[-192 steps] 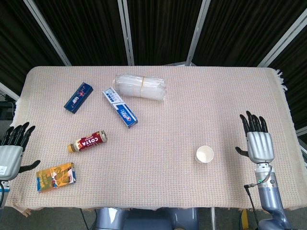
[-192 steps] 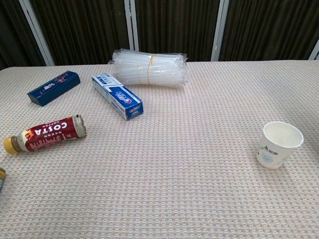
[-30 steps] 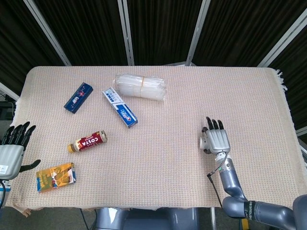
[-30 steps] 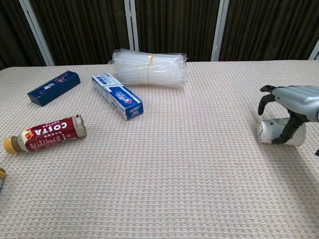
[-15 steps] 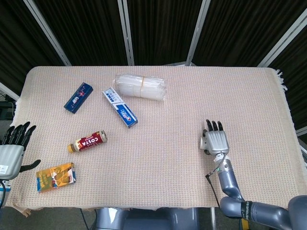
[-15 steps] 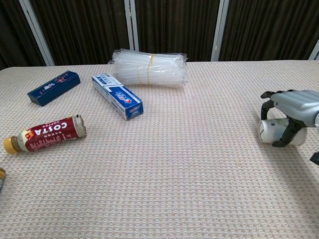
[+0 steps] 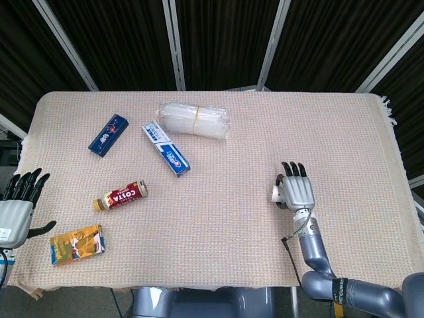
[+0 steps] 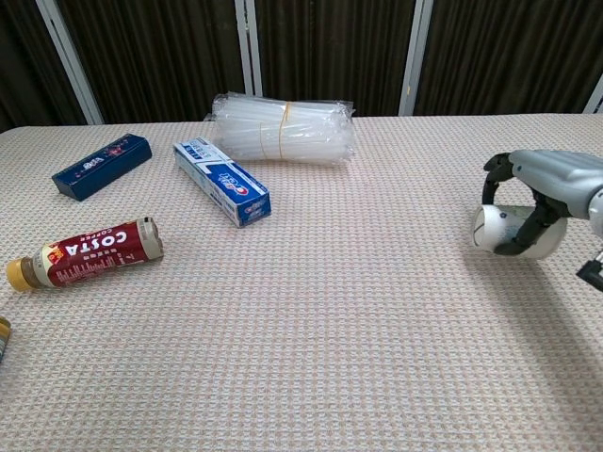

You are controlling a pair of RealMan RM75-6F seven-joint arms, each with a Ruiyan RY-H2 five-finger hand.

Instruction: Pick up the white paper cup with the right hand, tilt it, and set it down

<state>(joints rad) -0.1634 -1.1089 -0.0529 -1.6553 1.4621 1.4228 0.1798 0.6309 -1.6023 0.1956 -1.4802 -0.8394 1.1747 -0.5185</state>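
My right hand (image 8: pixel 539 193) (image 7: pixel 296 190) grips the white paper cup (image 8: pixel 504 232), which lies tipped on its side with its base pointing left, held a little above the woven cloth. From the head view the hand's silver back covers most of the cup (image 7: pixel 275 192); only a white sliver shows at its left edge. The dark fingers (image 8: pixel 520 231) curl around the cup's body. My left hand (image 7: pixel 18 202) hangs off the table's left edge, fingers spread, holding nothing.
On the left half lie a Costa bottle (image 8: pixel 86 252), a blue toothpaste box (image 8: pixel 221 180), a dark blue box (image 8: pixel 101 166), a clear bundle of straws (image 8: pixel 283 128) and an orange packet (image 7: pixel 75 244). The cloth's right edge (image 7: pixel 396 152) is fringed.
Since 6.4 s ago the right hand closed on the upright cup and tipped it sideways. Over the last second the hand and cup shifted slightly left and rose a little.
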